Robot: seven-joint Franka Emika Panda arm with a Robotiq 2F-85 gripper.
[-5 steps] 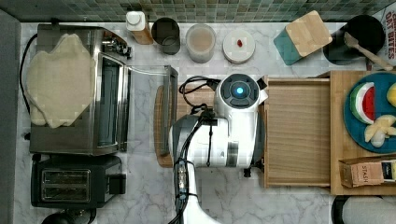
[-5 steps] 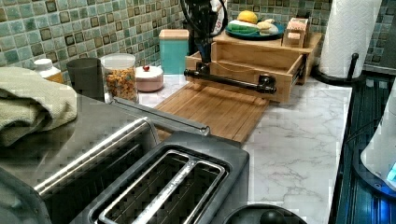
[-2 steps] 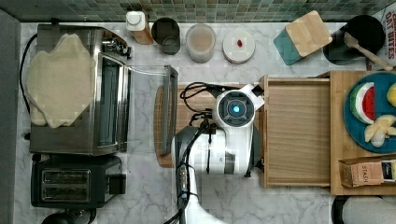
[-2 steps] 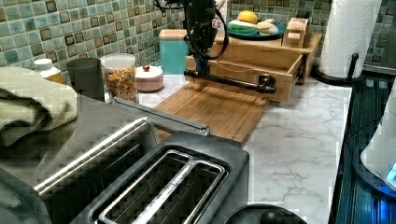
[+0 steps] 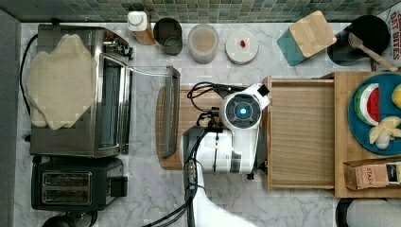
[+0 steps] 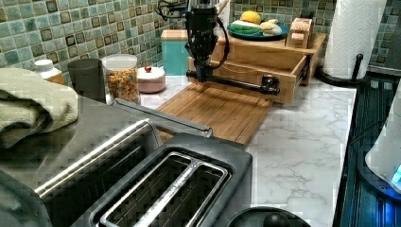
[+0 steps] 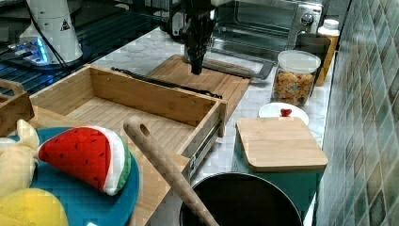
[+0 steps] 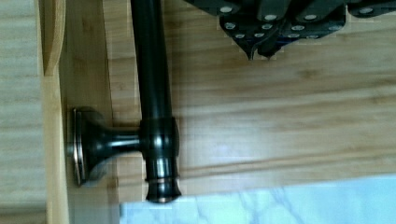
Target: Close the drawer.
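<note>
Drawer (image 5: pixel 300 135) is standing pulled well out of its bamboo box unit (image 6: pixel 265 47), empty, its front panel facing the cutting board (image 6: pixel 217 111) that is lying flat on the marble counter (image 6: pixel 302 142). Gripper (image 8: pixel 261 46) is hanging just in front of that panel, on the cutting-board side of the dark bar handle (image 8: pixel 152 100), near one end of the bar where a flared post (image 8: pixel 100 144) is fixing it to the wood. The fingers are looking pressed together, tips meeting at a point and pinching nothing; that reads as deliberate, since a shut claw makes a stiff blunt pusher. Arm (image 5: pixel 227 142) is standing over the board with the wrist pointing straight down, so the fingers are sitting level with the handle in the left view and can bear against it. Judgement: push stage is just about starting. Pushing near the bar's end rather than its middle could skew the drawer on its runners (image 7: pixel 200 143).
</note>
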